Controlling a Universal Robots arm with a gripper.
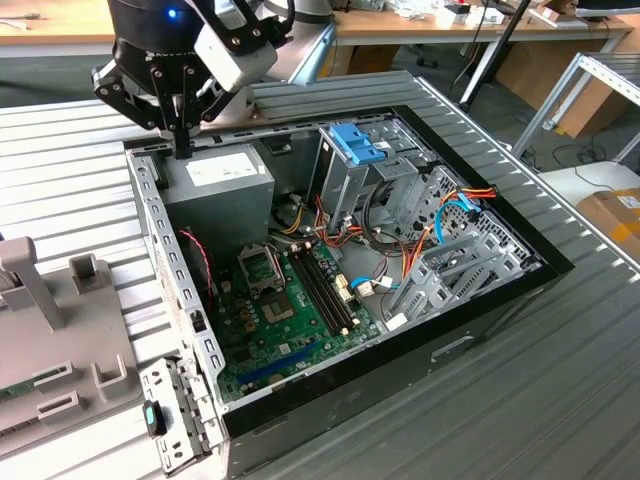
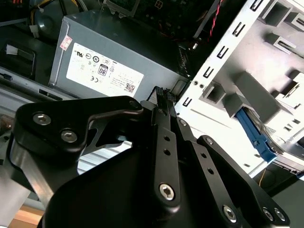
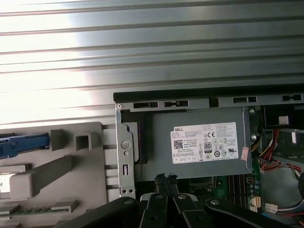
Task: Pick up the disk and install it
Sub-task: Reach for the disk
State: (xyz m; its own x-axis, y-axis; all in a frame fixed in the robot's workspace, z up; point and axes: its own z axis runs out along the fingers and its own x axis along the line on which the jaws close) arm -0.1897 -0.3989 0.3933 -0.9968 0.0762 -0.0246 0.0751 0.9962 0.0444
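The two black fingertips (image 3: 159, 178) were pressed close together with nothing between them, so the black gripper (image 1: 183, 148) was closed and empty. In both wrist views the gripper (image 2: 161, 99) (image 3: 165, 179) hung over one edge of the large grey power-supply box with a white sticker (image 3: 199, 142). Whether it touched the box could not be told.

In the exterior view the gripper stood at the corner of that box (image 1: 215, 185) nearest the case wall on the exterior view's left. The box sat in a corner of the open black computer case (image 1: 480, 310). Beside it in the case lay the green motherboard (image 1: 290, 310), and further towards the exterior view's right stood the tall metal drive cage (image 1: 345, 185) with a blue plastic latch (image 1: 355, 145) on top.

The disk, a flat grey-metal hard drive with bright blue plastic rails (image 2: 259, 140), was outside the case. It lay in the light grey plastic fixture (image 1: 40, 300), well apart from the fingers. Its blue rail also showed in the first wrist view (image 3: 23, 142), partly hidden under the fixture's grey blocks. Case and fixture both rested on the ribbed metal table (image 1: 560, 400).
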